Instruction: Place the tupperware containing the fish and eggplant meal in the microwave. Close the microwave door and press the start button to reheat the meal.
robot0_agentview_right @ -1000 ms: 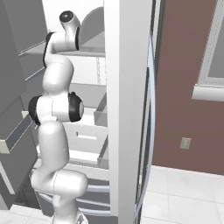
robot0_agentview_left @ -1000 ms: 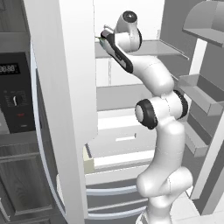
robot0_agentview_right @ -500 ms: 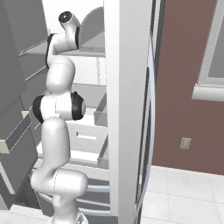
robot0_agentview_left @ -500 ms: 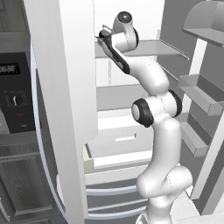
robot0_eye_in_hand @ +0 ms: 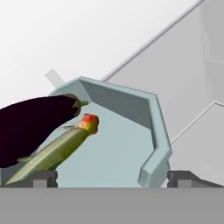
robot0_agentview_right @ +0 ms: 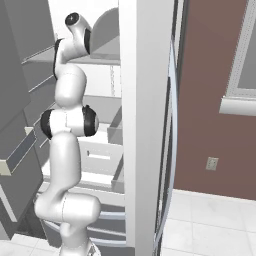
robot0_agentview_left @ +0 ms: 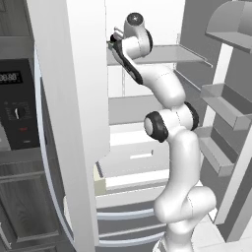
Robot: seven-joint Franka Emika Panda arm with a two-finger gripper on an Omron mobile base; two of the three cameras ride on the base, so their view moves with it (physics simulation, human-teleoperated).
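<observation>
The hand view looks close onto the pale blue-grey tupperware (robot0_eye_in_hand: 153, 114), which rests on a light fridge shelf. Inside it lie a dark purple eggplant (robot0_eye_in_hand: 30, 127) and a thin yellowish-green fish piece (robot0_eye_in_hand: 57, 151) with a red-orange end. My gripper (robot0_eye_in_hand: 113, 178) is open, one dark fingertip low on each side of the container's near part, touching nothing. In the left base view the hand (robot0_agentview_left: 116, 42) reaches in at the upper fridge shelf (robot0_agentview_left: 162, 54), partly behind the fridge door. The microwave (robot0_agentview_left: 17, 110), black with display and dial, sits at far left; its door is out of view.
An open white fridge door (robot0_agentview_left: 74, 98) stands between the arm and the microwave. Grey door bins (robot0_agentview_left: 221, 108) line the other open door on the right. Drawers (robot0_agentview_left: 133, 157) sit below the shelves. A wide white fridge panel (robot0_agentview_right: 145, 125) and a brown wall (robot0_agentview_right: 205, 100) stand right.
The arm has stretched a little further left and in toward the upper shelf. The jaws have stayed open.
</observation>
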